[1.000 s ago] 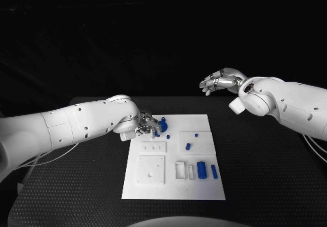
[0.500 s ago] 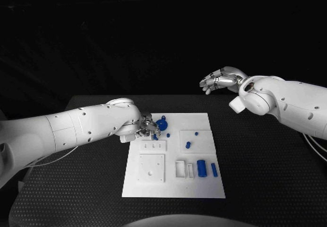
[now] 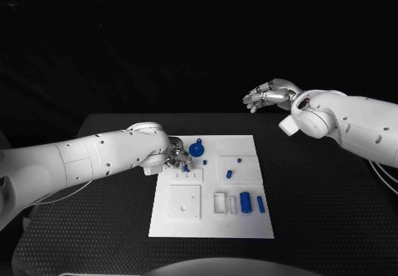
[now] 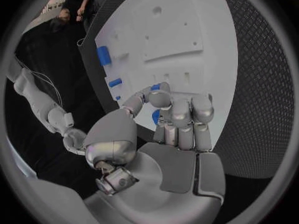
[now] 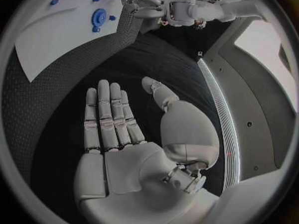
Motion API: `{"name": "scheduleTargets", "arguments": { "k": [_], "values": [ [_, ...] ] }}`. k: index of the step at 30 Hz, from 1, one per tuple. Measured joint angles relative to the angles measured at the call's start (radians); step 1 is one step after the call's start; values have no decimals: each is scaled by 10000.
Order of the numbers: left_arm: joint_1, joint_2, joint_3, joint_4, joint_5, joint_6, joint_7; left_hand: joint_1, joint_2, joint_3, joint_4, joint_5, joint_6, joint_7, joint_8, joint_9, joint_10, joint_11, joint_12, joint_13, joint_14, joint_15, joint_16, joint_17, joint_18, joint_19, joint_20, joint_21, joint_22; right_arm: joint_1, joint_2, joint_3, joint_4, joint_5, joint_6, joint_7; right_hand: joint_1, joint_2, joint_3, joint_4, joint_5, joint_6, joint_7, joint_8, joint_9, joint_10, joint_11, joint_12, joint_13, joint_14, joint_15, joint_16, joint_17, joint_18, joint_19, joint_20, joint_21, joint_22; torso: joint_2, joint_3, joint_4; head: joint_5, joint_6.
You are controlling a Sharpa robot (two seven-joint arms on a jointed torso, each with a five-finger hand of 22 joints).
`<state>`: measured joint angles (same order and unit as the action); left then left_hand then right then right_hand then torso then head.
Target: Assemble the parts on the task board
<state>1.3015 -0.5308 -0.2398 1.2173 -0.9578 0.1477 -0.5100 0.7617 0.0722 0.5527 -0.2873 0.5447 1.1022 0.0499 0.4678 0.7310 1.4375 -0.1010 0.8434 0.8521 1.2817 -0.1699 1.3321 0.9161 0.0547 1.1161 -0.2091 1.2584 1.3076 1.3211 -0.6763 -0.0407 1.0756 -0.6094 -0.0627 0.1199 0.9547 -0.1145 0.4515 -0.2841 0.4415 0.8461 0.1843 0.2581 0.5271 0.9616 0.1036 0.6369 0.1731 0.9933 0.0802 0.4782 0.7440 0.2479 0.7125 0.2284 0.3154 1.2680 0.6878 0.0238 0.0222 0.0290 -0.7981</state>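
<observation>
The white task board lies in the middle of the black table. My left hand is low over its far left corner, fingers curled. It pinches a small blue peg between thumb and fingertips. Just right of that hand a round blue part stands on the board. More blue parts are on the board: a small peg, two studs, a thick cylinder and a thinner one. My right hand hangs high beyond the table's far edge, fingers straight, holding nothing.
White blocks with holes and slots are fixed on the board's near left. Black table mat surrounds the board, with wide room on the right. In the right wrist view the board and the round blue part lie far off.
My left hand has drawn back from the round blue part toward the near left, leaving that part standing uncovered. The right hand has stayed in place.
</observation>
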Motion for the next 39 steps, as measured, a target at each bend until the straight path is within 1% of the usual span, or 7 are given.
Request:
{"name": "scheduleTargets", "arguments": {
  "k": [6, 12, 19, 25, 30, 35, 39],
  "values": [
    [-111, 2, -2, -29, -52, 1, 0, 0, 0, 3, -2, -5, -2, -2, 50, -38, 0, 0, 0, 0, 4, 4, 0, -9, 1, 1, 2, 1, -1, -3, 12, 0, -1, 0, -3, 0, 0, 0, 0, 0, 0, 0, 0, 0, 0, 0, 0, 0, 0, 0, 0, 0, 0, 0, 0, 0, 0, 0, 0, -8, 2, 27, -26],
    [-185, -6, -1, -85, -90, 1, 0, -35, 35, 5, -4, 41, -6, -6, 57, -54, -1, -1, 39, -9, 16, 16, 0, -9, 1, 2, 3, 39, -1, -7, 13, 0, -1, -1, -5, 0, 0, 0, 0, 0, 0, 0, 0, 0, -9, -1, 1, -33, -9, 0, 0, 0, 1, 0, 0, 0, 0, 1, 2, -14, 0, 40, -42],
    [-284, -39, 0, -85, -111, 1, 6, -48, 48, 5, -5, 41, -19, -19, 57, -54, -1, -1, 39, -18, 18, 18, 0, -18, 4, 2, 4, 39, -2, -11, 12, 0, 2, -1, -5, 0, 0, 0, 0, 0, 0, 0, 0, 0, -9, -1, 1, -34, -9, 0, 0, 0, 1, -1, 0, 0, 0, 1, 2, -13, 0, 53, -54],
    [-296, -48, -2, -77, -114, 1, 13, -48, 48, 6, -5, 40, -22, -22, 115, -59, -2, -1, 39, -18, 17, 17, -1, -18, 4, 3, 5, 39, -3, -17, 10, 0, 5, -2, -4, 0, 0, 0, 18, 19, 0, 0, 0, 0, -9, -1, 1, -33, -8, 0, 0, 0, 1, 0, 0, 0, 0, 1, 2, -12, -8, 42, -73],
    [-296, -48, -1, -73, -114, 1, 17, -48, 47, 6, -5, 40, -38, -38, 116, -69, -13, -12, 39, -28, -2, -3, -1, -19, 6, 2, 6, 39, -3, -23, 9, 0, 13, -2, -4, 1, 0, 0, 44, 10, 0, 0, 0, 0, -8, -1, 1, -33, -8, 0, 0, 0, 2, 0, 0, 0, 0, 1, 2, 0, -16, 42, -94],
    [-296, -47, 1, -114, -114, 0, 19, -48, 46, 6, -5, 39, -42, -42, 116, -77, -16, -15, 39, -28, -2, -2, 38, -28, 10, 1, 8, 39, -3, -23, 3, 0, 49, -2, -2, 2, 0, 0, 56, -2, 0, 0, 0, 0, -8, -1, 1, -33, -8, 0, 0, 0, 2, 0, 0, -1, 0, 1, 1, -1, -15, 42, -93],
    [-297, -36, 1, -114, -114, 0, 23, -61, 32, 6, -5, 2, -55, -55, 116, -92, -24, -24, 39, -38, -2, -2, 38, -28, 18, -13, 22, 39, -3, -24, 3, 0, 54, -1, -2, 2, 0, 0, 56, -2, 0, 0, 0, 0, -8, -1, 1, -33, -7, 0, 0, 0, 2, 0, 0, 0, 0, 1, -1, 6, -13, 42, -88]
  ]
}}
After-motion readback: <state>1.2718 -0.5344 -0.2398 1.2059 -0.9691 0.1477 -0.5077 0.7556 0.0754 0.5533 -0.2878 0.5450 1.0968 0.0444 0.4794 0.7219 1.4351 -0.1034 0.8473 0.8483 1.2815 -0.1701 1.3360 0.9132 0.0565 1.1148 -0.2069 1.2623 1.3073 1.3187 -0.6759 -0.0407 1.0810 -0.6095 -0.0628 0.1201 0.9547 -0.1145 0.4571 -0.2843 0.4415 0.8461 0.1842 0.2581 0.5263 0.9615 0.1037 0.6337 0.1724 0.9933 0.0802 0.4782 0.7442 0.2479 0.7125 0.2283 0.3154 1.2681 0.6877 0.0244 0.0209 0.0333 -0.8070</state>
